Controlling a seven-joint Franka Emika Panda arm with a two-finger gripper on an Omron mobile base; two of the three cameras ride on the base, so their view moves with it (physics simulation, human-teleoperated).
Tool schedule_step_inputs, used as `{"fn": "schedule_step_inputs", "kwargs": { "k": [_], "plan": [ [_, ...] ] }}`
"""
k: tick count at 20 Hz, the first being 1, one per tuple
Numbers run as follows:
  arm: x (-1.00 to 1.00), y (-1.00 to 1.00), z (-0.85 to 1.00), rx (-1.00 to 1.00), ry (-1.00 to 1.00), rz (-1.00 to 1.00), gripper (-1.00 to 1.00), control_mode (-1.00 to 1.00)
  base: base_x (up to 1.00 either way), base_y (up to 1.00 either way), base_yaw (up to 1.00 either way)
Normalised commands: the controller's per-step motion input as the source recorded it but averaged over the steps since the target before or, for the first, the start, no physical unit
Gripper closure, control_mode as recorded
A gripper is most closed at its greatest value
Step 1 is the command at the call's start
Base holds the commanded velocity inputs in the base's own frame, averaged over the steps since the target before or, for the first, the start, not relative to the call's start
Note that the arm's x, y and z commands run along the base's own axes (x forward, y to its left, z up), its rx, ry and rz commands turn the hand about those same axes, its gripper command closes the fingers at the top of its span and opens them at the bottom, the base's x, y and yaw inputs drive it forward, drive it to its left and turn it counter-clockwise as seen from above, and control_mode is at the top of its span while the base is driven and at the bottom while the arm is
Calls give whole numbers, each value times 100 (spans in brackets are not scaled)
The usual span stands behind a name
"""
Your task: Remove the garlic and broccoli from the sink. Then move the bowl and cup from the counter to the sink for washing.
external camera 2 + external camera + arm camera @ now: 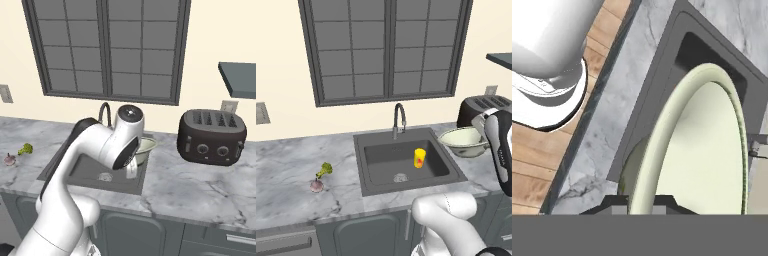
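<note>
Last step now: tool (641, 202) is pinching the bowl (704, 150) by its rim. Next it needs carrying over the sink (376, 187) beside the cup (419, 158).

Bright, even rendered light, sharp throughout, with soft shadows inside the sink (406, 160), perhaps lit from above.

A dark four-slot toaster (212, 137) sits right of centre in my right base view, knobs facing front, below a wall outlet (229, 106) and a dark shelf (239, 79) at right. A grey-framed window (387, 49) spans the top. Wood flooring (542, 160) shows at left in my hand view.
</note>
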Motion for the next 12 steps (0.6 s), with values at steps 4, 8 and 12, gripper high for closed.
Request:
{"fn": "schedule_step_inputs", "kwargs": {
  "k": [4,8,12],
  "plan": [
    [0,26,0,0,0,15,100,-100,0,0,0],
    [0,25,0,3,1,13,100,-100,0,0,0],
    [9,26,-6,4,10,14,100,-100,0,0,0]
  ]
}}
